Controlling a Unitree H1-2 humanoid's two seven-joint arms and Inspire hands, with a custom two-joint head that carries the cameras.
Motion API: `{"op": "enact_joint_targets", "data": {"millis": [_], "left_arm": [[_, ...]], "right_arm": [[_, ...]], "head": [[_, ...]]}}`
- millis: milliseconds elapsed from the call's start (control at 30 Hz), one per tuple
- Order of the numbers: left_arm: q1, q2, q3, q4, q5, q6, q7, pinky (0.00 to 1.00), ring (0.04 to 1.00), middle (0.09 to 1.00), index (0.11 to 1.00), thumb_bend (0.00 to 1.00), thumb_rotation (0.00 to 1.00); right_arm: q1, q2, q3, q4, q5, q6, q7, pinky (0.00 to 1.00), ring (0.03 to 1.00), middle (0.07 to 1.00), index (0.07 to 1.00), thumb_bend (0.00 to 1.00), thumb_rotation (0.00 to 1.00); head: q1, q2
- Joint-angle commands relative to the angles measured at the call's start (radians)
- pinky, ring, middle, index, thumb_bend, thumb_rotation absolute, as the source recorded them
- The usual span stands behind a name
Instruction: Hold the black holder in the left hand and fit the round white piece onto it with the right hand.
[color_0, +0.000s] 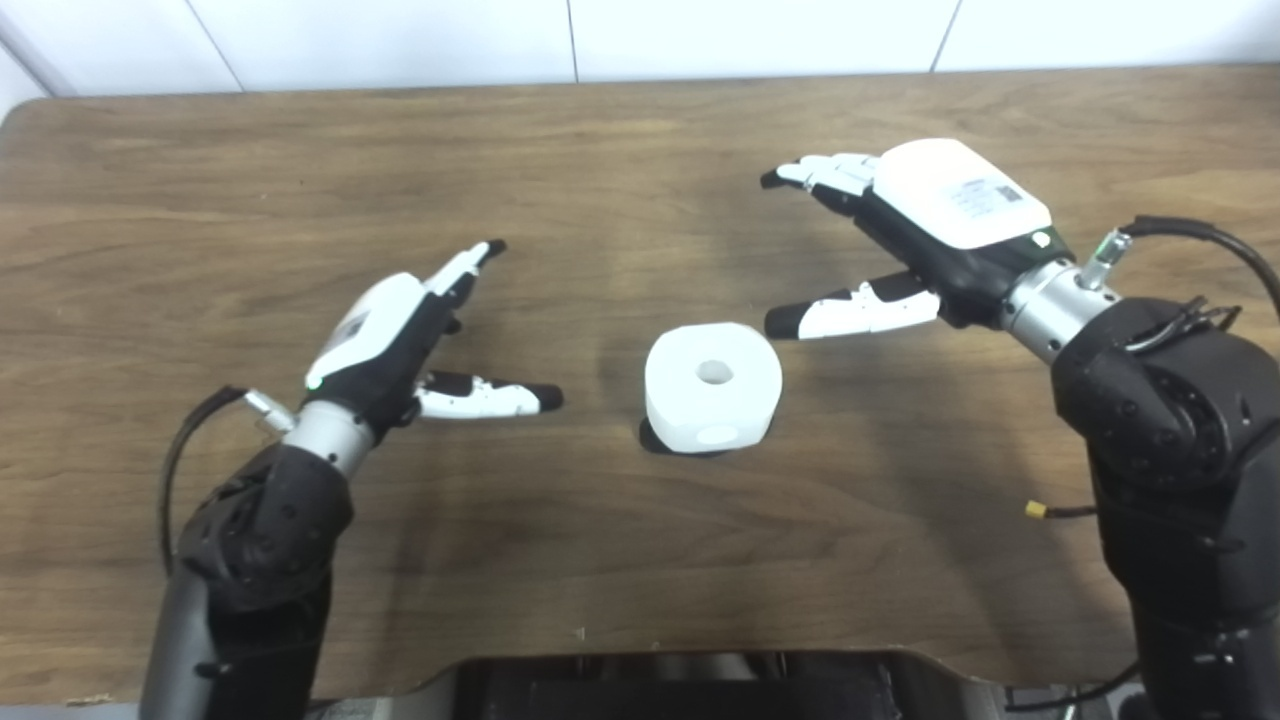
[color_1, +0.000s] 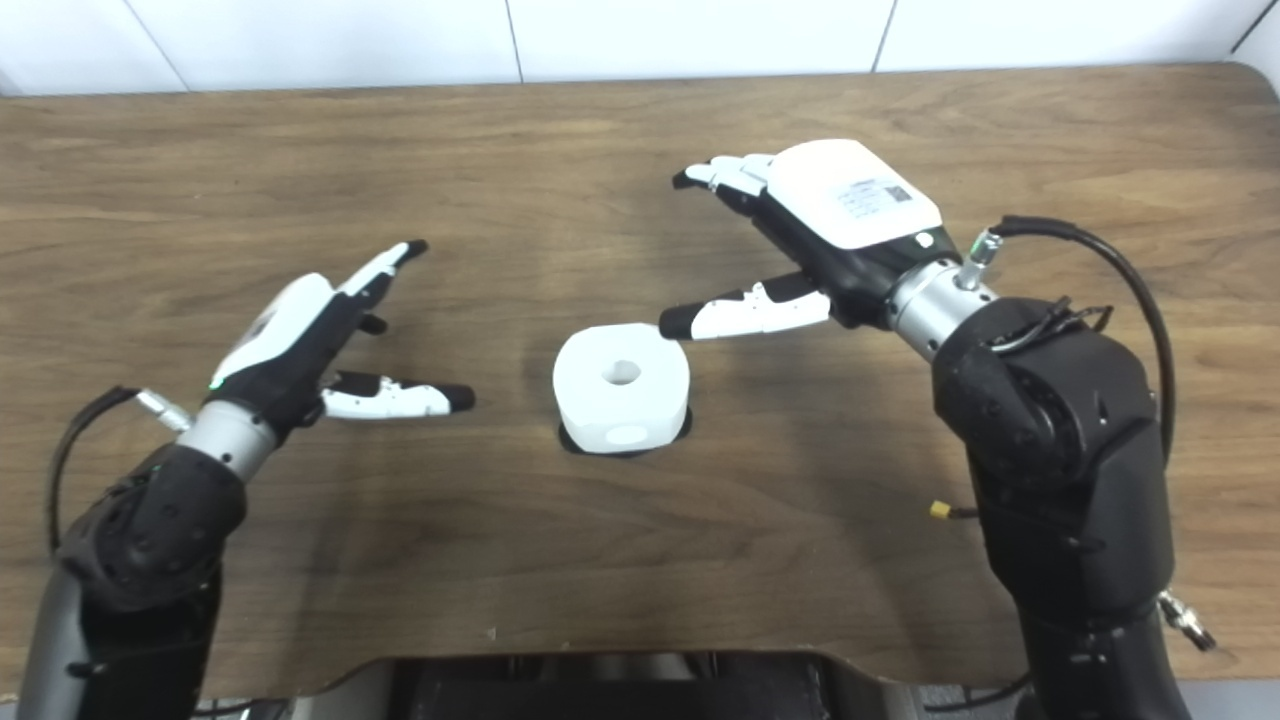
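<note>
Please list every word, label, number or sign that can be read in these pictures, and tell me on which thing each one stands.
No text can be read.
Right hand: a printed label with a dark square code on its white back cover, too small and blurred to read.
Left hand: a small grey label on its white back cover, also unreadable.
Round white piece and wooden table: no writing shows.

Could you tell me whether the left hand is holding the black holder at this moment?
No, the left hand is open beside the round white piece, which sits on the black holder on the table.
</note>
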Motion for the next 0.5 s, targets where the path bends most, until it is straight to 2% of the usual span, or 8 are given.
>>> {"op": "enact_joint_targets", "data": {"millis": [0,133,167,233,333,400,433,467], "left_arm": [[0.0,0.011,0.043,-0.038,-0.065,-0.029,0.054,0.84,0.983,1.0,1.0,0.99,0.56],[0.026,-0.001,0.108,-0.04,-0.158,-0.03,0.109,0.91,0.999,1.0,1.0,0.9,0.59],[0.035,-0.01,0.125,-0.042,-0.172,-0.03,0.133,0.92,1.0,1.0,1.0,0.84,0.58],[0.05,-0.038,0.161,-0.046,-0.21,-0.013,0.174,0.88,0.968,0.989,0.98,0.73,0.57],[0.069,-0.069,0.196,-0.037,-0.247,0.0,0.226,0.87,0.938,0.963,0.947,0.61,0.63],[0.083,-0.097,0.224,-0.015,-0.287,-0.031,0.276,0.87,0.933,0.949,0.928,0.54,0.7],[0.092,-0.11,0.237,-0.002,-0.316,-0.059,0.3,0.88,0.931,0.945,0.925,0.52,0.7],[0.099,-0.12,0.247,0.011,-0.338,-0.083,0.319,0.88,0.916,0.932,0.923,0.49,0.66]], "right_arm": [[-0.01,-0.007,-0.035,-0.018,0.025,0.045,-0.035,0.77,0.908,0.907,0.888,0.78,1.0],[0.015,-0.004,-0.082,-0.012,0.085,0.116,-0.055,0.77,0.902,0.905,0.885,0.77,1.0],[0.023,0.003,-0.1,-0.008,0.112,0.14,-0.066,0.77,0.897,0.902,0.879,0.75,1.0],[0.04,0.01,-0.129,0.001,0.16,0.179,-0.09,0.79,0.899,0.904,0.873,0.72,1.0],[0.067,0.026,-0.162,0.016,0.211,0.232,-0.144,0.81,0.89,0.898,0.867,0.69,1.0],[0.097,0.04,-0.191,0.037,0.268,0.227,-0.207,0.8,0.867,0.88,0.86,0.63,1.0],[0.115,0.053,-0.214,0.053,0.319,0.211,-0.244,0.8,0.858,0.871,0.856,0.59,1.0],[0.129,0.064,-0.235,0.068,0.371,0.199,-0.274,0.77,0.843,0.862,0.85,0.56,1.0]], "head": [[-0.002,-0.001],[-0.015,-0.008],[-0.014,-0.01],[-0.014,-0.01],[-0.013,-0.01],[-0.013,-0.01],[-0.016,-0.011],[-0.016,-0.011]]}}
